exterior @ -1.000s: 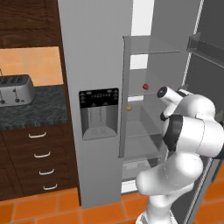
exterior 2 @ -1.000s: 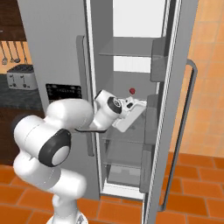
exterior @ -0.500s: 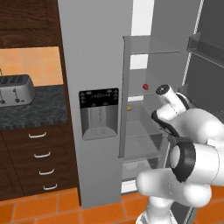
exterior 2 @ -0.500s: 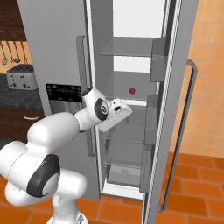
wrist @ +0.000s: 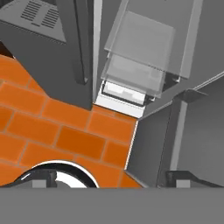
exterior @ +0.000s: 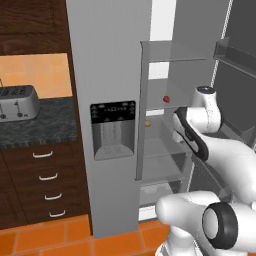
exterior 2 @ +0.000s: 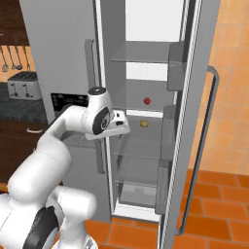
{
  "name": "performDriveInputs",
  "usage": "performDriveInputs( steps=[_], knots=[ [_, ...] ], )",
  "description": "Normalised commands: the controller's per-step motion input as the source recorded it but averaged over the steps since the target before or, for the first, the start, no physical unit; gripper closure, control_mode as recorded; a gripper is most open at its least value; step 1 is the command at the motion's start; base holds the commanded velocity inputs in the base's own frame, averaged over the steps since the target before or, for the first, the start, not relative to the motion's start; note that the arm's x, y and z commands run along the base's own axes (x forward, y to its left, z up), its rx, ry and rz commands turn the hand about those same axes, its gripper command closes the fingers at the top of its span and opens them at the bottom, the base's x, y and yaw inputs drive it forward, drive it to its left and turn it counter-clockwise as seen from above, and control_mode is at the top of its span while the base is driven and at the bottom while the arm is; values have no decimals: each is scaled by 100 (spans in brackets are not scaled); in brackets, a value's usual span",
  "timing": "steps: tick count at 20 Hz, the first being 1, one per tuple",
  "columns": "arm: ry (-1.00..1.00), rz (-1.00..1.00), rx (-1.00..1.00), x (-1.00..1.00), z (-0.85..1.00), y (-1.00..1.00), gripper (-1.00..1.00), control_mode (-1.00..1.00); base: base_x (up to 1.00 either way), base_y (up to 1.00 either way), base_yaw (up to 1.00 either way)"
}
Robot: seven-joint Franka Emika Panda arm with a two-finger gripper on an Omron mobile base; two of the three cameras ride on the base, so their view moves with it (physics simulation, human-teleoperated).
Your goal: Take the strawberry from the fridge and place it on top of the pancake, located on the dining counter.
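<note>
Pulling back from the fridge [exterior 2: 146,53], the gripper [wrist: 109,177] is pointing floorward, fingers spread. Strawberry [exterior 2: 147,101] is sitting beyond it, untouched.

Both base views sit close behind the arm, left and right, facing forward at the fridge [exterior: 110,115] with its right door swung open; they share its glass shelves [exterior 2: 141,108]. The hand view looks steeply down past the shelf edges onto the orange floor tiles [wrist: 65,135].

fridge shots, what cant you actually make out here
- Hand: right base view, fingers too small to tell their spread.
- Small yellowish item: too tiny to identify.
- Fridge: top cut off by the frame edge.
- Strawberry: just a red dot, no detail.
</note>
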Motion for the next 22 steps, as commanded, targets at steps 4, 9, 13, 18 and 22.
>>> performDriveInputs(
  steps=[4, 9, 13, 18, 22],
  knots=[
    [0, -17, 2, -52, 7, 47, -100, -100, 0, 0, 0],
    [0, -34, 26, -60, 11, 40, -100, -100, 0, 0, 0],
    [0, -37, 19, -48, 31, 9, -100, -100, 0, 0, 0],
    [0, -7, -13, -32, 2, 21, -100, -100, 0, 0, 0],
    [0, 4, -6, -24, 0, 10, -100, -100, 0, 0, 0]
  ],
)
